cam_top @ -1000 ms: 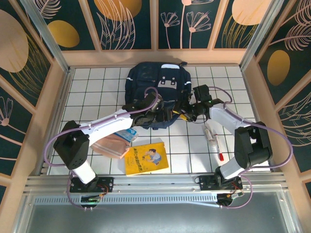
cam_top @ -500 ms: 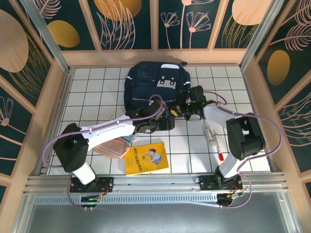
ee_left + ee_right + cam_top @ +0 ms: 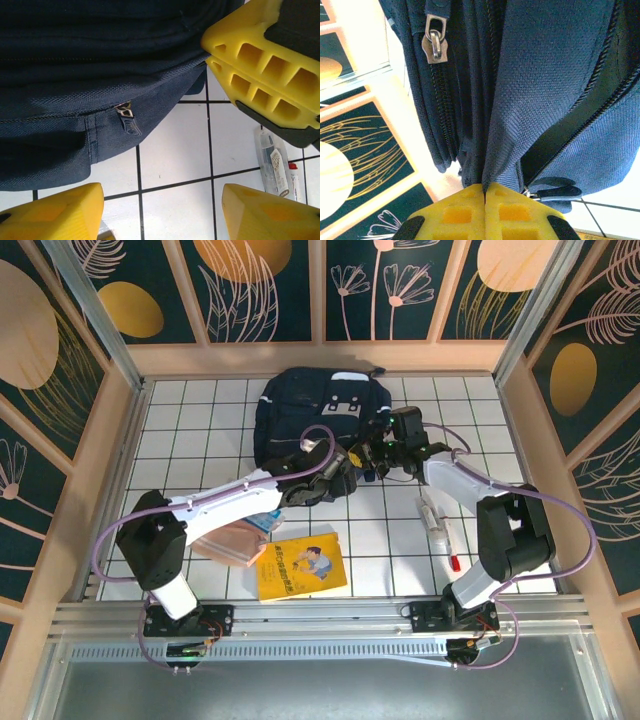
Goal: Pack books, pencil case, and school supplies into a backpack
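Right wrist view: my right hand [image 3: 484, 192] clenches a fold of the large navy-blue fabric backpack [image 3: 545, 75], left hand [image 3: 160, 212] released beside it. Nothing seems packed: thin yellow paperback book [image 3: 302, 566], whitish tube [image 3: 431, 513] and short red pen [image 3: 452, 552] lie outside it.

White tiled table [image 3: 190, 430] with dark grid lines, walled on three sides. Navy backpack [image 3: 300, 405] lies at far middle; yellow book [image 3: 302, 567] lies flat near the front edge, with a peach pouch [image 3: 228, 540] just left of it and a small light-blue item [image 3: 266, 521] touching the pouch's far corner. Right side: whitish tube [image 3: 430, 513] and red pen [image 3: 452, 545] lie just beside each other, well apart from the book.
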You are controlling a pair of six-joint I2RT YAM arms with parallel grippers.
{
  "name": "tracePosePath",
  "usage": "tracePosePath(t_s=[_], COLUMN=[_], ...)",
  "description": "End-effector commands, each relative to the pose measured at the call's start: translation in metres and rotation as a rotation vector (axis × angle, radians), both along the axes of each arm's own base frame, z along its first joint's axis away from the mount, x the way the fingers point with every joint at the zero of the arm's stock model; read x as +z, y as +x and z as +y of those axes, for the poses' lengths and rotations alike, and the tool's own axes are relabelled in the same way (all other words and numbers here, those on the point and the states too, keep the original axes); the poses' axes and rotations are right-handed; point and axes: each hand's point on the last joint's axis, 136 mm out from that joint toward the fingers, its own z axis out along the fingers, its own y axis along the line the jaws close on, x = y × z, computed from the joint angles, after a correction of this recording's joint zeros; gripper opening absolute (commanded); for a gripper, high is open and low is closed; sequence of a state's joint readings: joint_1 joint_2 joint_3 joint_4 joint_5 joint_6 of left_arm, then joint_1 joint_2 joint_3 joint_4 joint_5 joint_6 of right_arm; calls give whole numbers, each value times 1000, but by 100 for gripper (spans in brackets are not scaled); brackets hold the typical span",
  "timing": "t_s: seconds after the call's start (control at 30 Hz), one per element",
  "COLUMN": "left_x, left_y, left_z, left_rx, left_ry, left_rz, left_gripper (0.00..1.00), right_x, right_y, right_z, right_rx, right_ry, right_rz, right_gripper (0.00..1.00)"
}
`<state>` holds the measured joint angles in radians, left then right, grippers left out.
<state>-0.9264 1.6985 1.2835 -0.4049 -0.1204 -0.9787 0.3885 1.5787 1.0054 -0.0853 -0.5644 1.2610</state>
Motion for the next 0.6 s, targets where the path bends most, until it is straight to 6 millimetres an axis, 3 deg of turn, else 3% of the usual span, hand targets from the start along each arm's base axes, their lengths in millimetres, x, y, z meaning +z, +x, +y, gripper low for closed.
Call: tracePosePath(t_s=[0.0, 0.27, 0.4, 0.57], left_x=[-4, -23, -42, -36], left_y=[3, 5, 5, 15], left_z=[-4, -25, 0, 22], left_rx=[24, 3, 154, 282], left_ry=[-37, -47, 16, 31], left_rz=[14, 73, 102, 39], left_gripper=[62, 57, 54, 56], right_x=[42, 55, 58, 60], right_y=[0, 1, 4, 2], right_z=[15, 20, 19, 21], right_rx=[24, 14, 8, 14], right_ry=[90, 116, 101, 109], right_rz=[-65, -59, -68, -72], right_gripper=[0, 0, 0, 0])
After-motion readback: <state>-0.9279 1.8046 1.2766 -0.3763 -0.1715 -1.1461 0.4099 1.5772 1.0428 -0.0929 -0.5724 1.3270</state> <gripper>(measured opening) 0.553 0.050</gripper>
